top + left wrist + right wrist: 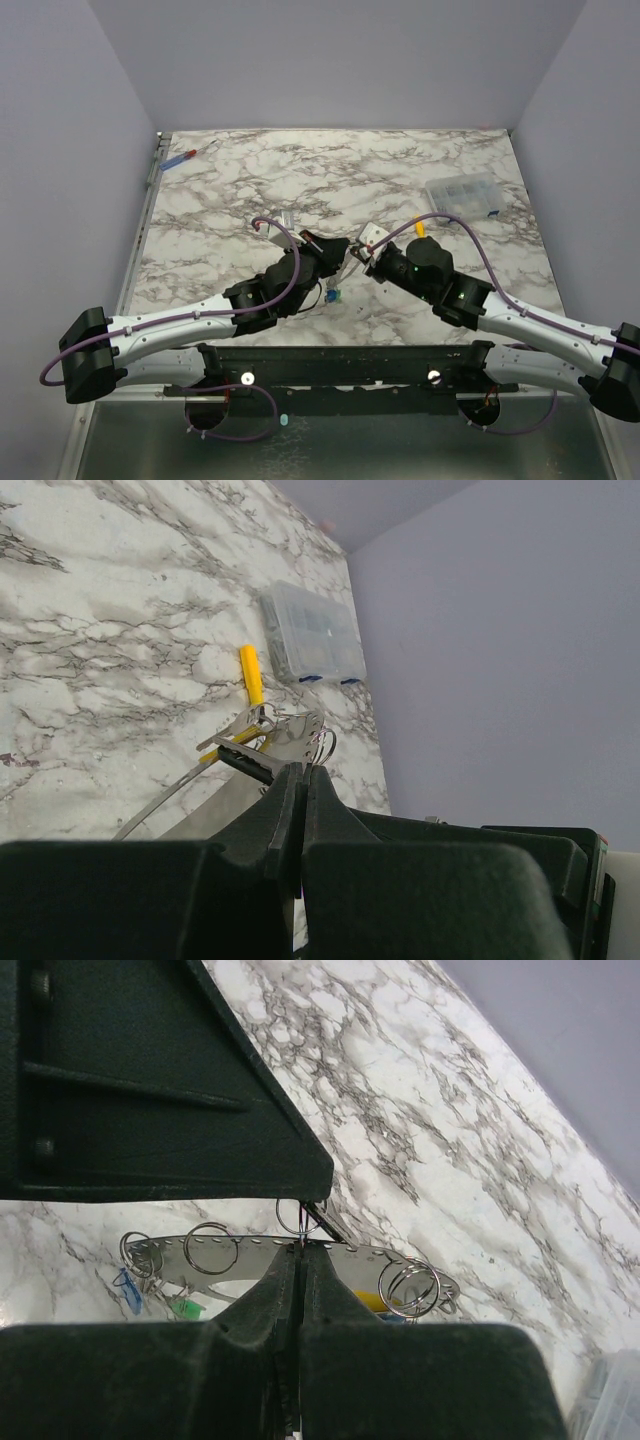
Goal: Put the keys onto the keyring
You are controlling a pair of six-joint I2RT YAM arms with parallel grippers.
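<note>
Mid-table, the thin silver-grey metal keyring loop point(255, 1248) is held off the white marble tabletop point(250, 170), likely for threading. The right gripper point(302, 1252) has its fingers clamped together on the right rim; the left gripper point(302, 770), fingers also together, meets the left rim. Small colour-capped silver keys point(128, 1292) dangle beneath

Illumination is diffuse, even and moderately bright, coming from overhead. In the top external view the white-and-grey marbled counter point(330, 170) is uniformly lit, and the arms cast faint, soft-edged shadows on it. In the wrist views the black left gripper point(303, 772) and black right gripper point(300, 1257) render dark and slightly soft. The clear plastic compartment box point(310, 635) appears mildly blurred.
</note>
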